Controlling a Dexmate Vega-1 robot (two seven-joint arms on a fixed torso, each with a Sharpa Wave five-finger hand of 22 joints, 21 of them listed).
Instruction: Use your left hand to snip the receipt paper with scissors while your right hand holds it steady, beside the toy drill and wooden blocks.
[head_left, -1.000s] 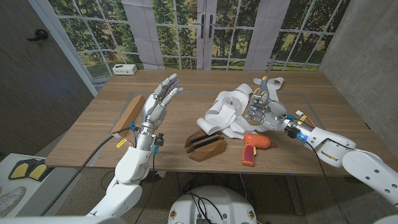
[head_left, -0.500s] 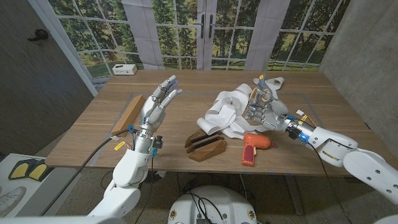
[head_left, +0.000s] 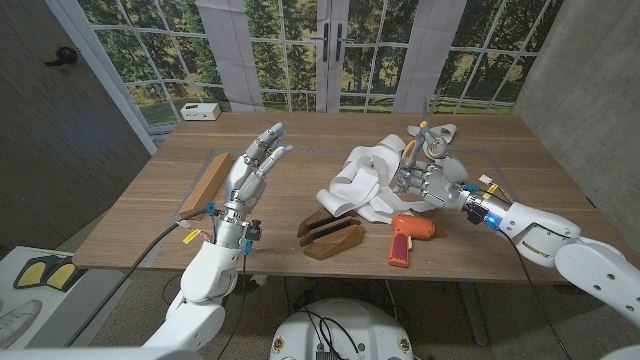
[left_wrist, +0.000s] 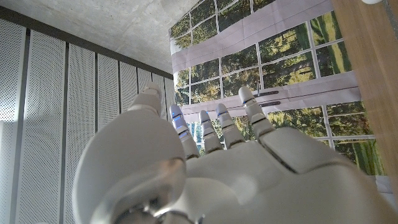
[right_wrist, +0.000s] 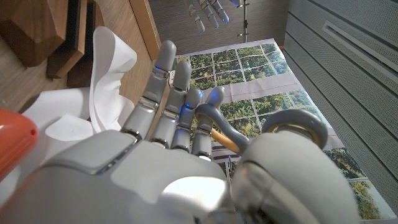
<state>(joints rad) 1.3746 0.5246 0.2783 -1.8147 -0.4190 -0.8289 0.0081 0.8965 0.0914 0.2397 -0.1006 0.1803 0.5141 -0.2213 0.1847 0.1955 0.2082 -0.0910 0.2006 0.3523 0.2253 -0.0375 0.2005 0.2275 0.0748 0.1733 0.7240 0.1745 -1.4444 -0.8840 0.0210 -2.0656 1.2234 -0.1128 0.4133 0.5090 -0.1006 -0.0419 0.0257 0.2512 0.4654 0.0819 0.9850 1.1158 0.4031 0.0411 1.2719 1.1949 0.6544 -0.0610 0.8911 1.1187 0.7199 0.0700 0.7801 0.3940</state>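
Note:
The white receipt paper (head_left: 358, 178) lies crumpled on the table's middle right, also white paper (right_wrist: 112, 68) in the right wrist view. My right hand (head_left: 425, 182) is over its right edge and grips grey-handled scissors (head_left: 432, 140) with the blades pointing up; the scissors' handle loops (right_wrist: 292, 127) show by my right hand (right_wrist: 168, 124). My left hand (head_left: 255, 165) is raised over the table's left part, open, fingers spread, holding nothing; my left hand (left_wrist: 217, 162) shows against the windows. An orange toy drill (head_left: 408, 236) lies in front of the right hand, and the wooden blocks (head_left: 330, 236) lie next to it.
A long wooden plank (head_left: 205, 185) lies at the table's left edge beside my left arm. A small white box (head_left: 200, 112) sits behind the far left corner. The wooden table (head_left: 300, 160) has bare surface between the two hands.
My right hand has shifted slightly to the right with the scissors in it. The left hand has stayed raised and open.

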